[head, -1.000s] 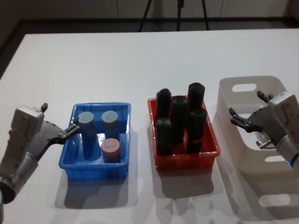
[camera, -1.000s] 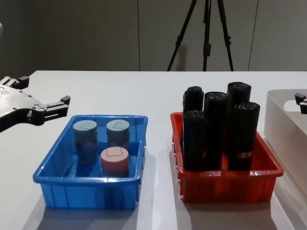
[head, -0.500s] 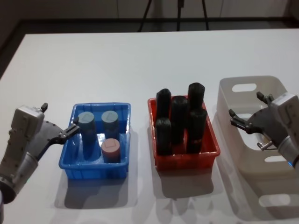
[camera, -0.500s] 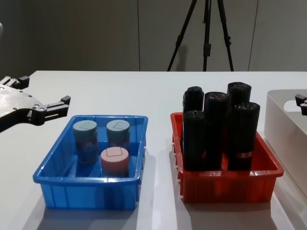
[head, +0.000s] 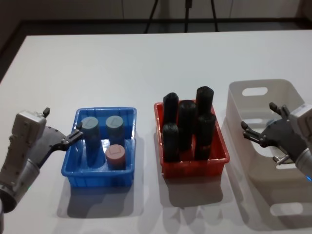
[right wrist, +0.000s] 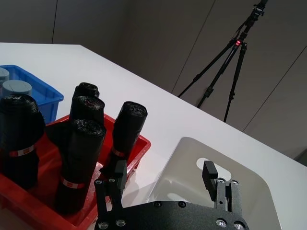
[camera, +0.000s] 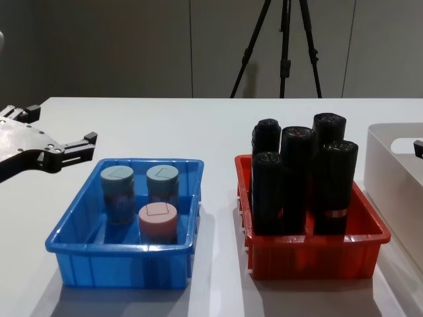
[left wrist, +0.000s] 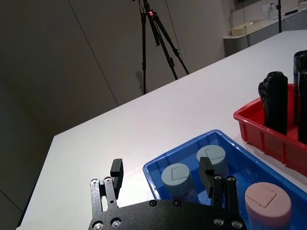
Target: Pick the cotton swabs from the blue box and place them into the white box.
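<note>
Three cotton swabs tubs stand upright in the blue box point(head: 73, 163): two with grey-blue lids point(head: 90, 124) point(head: 115, 122) at the back and one with a pink lid point(head: 116, 154) in front. My left gripper point(head: 62, 122) hovers open at the box's left rim, nothing between its fingers; in the left wrist view the left gripper point(left wrist: 161, 172) points at the grey-blue tubs point(left wrist: 176, 176). My right gripper point(head: 258, 116) hangs open and empty over the white box point(head: 235, 105) at the far right. The right wrist view shows the right gripper point(right wrist: 165, 173) above the white box point(right wrist: 192, 142).
A red bin point(head: 168, 170) holding several tall black cylinders point(head: 186, 122) stands between the blue and white boxes. A tripod point(camera: 284, 46) stands beyond the table's far edge. The white tabletop stretches bare behind the bins.
My right gripper has drifted slightly right and toward me over the white box, still open. The left gripper and the tubs have not moved.
</note>
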Available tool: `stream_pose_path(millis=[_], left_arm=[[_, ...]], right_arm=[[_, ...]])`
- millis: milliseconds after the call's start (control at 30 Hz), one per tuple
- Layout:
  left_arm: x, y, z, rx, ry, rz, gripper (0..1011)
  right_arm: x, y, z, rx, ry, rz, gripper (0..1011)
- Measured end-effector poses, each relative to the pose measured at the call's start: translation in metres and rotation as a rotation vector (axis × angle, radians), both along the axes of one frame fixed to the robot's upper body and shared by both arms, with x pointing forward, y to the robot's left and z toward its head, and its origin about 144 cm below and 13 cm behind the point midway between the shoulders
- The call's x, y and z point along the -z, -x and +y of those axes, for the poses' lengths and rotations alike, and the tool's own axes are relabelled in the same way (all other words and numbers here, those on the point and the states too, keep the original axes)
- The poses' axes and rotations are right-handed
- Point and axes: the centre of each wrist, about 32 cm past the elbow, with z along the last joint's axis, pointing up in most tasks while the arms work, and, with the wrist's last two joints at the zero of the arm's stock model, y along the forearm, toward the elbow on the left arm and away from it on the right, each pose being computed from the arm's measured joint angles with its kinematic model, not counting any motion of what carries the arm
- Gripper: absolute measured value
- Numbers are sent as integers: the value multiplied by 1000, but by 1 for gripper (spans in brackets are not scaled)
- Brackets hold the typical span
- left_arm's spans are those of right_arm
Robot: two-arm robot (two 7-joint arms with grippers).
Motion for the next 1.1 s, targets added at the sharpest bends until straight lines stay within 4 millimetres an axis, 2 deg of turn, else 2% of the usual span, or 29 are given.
stream_pose_path(millis=[433, 1100], left_arm=[[0, 0, 0, 0, 0, 0, 1002], [0, 0, 0, 0, 0, 0, 1001]], right_arm=[[3, 10, -4, -48, 1, 48, 1001], [11, 1, 4, -121, 35, 114, 1001]])
